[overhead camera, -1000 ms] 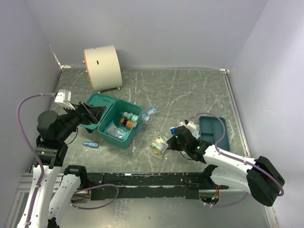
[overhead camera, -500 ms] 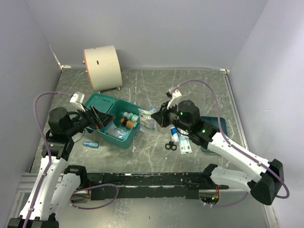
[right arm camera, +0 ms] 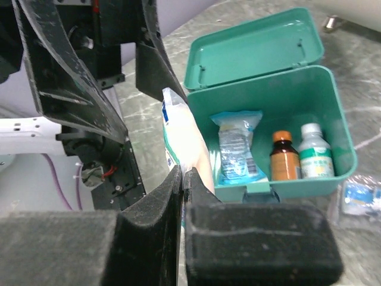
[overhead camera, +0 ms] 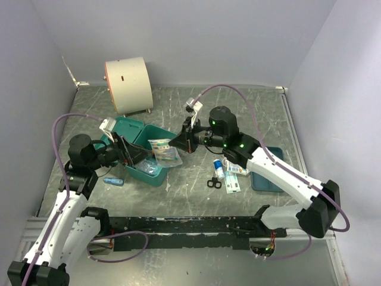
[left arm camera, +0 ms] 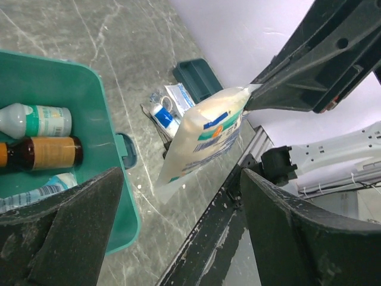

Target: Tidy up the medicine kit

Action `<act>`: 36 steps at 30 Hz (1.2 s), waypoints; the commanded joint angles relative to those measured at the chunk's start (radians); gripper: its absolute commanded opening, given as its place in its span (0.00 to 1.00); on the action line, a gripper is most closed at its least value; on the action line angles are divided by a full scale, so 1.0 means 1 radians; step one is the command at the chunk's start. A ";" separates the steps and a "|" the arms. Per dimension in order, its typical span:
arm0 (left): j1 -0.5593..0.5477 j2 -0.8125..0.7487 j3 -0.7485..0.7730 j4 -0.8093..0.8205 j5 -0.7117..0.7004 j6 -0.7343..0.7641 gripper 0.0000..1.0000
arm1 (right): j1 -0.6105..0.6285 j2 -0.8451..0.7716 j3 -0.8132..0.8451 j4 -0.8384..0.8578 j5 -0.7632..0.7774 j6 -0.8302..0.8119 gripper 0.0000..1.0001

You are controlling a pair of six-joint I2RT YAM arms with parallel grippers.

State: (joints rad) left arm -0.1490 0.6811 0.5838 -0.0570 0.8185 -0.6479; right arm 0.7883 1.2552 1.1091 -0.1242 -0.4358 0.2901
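Currently I see the right gripper (overhead camera: 180,143) clamped on one edge of a white pouch (left arm camera: 202,140), holding it over the open medicine kit (right arm camera: 286,89), which sits on the table's left side. The left gripper (overhead camera: 130,152) stands wide apart at the kit, holding nothing. From above, the pouch hides part of the kit's interior. Its print is too blurred for me to read. My right wrist view shows two bottles (right arm camera: 284,156) and a clear packet (right arm camera: 238,149) inside.

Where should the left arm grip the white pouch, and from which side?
Probably its free end, opposite the corner that the right gripper pinches. The white pouch is flat, so the left gripper should come from the left, jaws closing across its faces.
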 commanded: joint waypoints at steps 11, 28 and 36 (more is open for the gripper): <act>-0.046 0.009 -0.007 0.090 0.049 -0.050 0.65 | 0.000 0.164 0.155 0.040 -0.326 0.049 0.00; -0.046 -0.063 0.007 0.074 -0.005 -0.093 0.07 | -0.001 0.174 -0.001 0.258 -0.222 0.169 0.56; -0.046 -0.053 0.005 0.093 -0.040 -0.150 0.07 | 0.008 0.187 -0.084 0.449 -0.307 0.228 0.53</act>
State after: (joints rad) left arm -0.1902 0.6319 0.5701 -0.0101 0.8112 -0.7555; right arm 0.7887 1.4498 1.0550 0.1722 -0.6983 0.4767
